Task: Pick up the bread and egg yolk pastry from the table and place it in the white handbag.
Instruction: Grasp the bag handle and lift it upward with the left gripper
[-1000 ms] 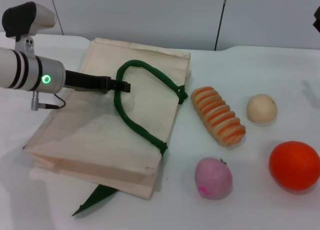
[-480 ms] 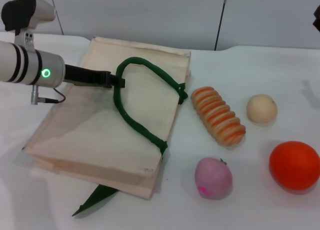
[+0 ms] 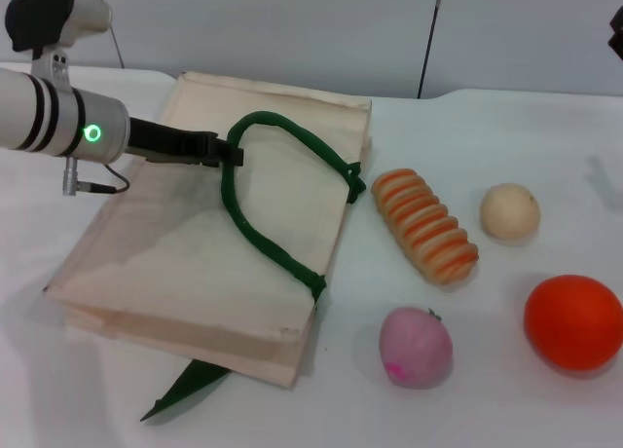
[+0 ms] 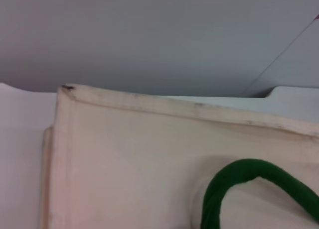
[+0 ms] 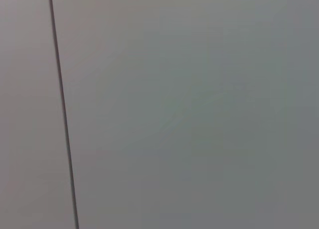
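The white handbag (image 3: 195,263) lies flat on the table at the left, with its dark green handle (image 3: 258,234) looped over it. My left gripper (image 3: 232,157) reaches in from the left and is closing on the handle's upper left bend. The left wrist view shows the bag's top edge (image 4: 124,159) and the handle's curve (image 4: 239,181). The striped bread (image 3: 425,225) lies right of the bag. The pale egg yolk pastry (image 3: 509,211) sits just right of the bread. My right gripper is out of view; its wrist view shows only a grey wall.
A bright orange ball (image 3: 574,321) sits at the right edge. A pink round fruit (image 3: 416,346) lies in front of the bread. A second green strap end (image 3: 185,385) sticks out from under the bag's near edge.
My left arm has lifted slightly up and to the left, drawing the handle's bend with it. The food items have not moved.
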`<state>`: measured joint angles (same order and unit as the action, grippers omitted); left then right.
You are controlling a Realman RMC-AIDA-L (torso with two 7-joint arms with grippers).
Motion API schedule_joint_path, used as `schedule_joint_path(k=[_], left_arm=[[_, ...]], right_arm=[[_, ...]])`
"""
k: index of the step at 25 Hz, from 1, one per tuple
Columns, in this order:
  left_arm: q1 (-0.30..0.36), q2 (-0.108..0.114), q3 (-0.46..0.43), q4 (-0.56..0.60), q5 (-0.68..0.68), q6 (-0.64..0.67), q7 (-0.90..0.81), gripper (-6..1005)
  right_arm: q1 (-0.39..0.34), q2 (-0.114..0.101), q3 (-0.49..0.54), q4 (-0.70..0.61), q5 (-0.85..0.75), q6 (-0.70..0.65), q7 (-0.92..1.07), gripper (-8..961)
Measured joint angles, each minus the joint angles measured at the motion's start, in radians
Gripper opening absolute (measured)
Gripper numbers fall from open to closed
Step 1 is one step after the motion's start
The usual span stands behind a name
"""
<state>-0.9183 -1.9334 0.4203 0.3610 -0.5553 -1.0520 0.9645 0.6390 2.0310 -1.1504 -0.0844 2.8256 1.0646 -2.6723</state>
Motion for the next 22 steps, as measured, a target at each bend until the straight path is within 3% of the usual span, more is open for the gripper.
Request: schedule_joint_path(k=[22], left_arm=[[-0.074, -0.001, 0.029, -0.077, 0.107, 0.137, -0.029, 429]], right_arm=[[0.012, 0.002, -0.002, 0.0, -0.006, 0.003, 0.013, 894]])
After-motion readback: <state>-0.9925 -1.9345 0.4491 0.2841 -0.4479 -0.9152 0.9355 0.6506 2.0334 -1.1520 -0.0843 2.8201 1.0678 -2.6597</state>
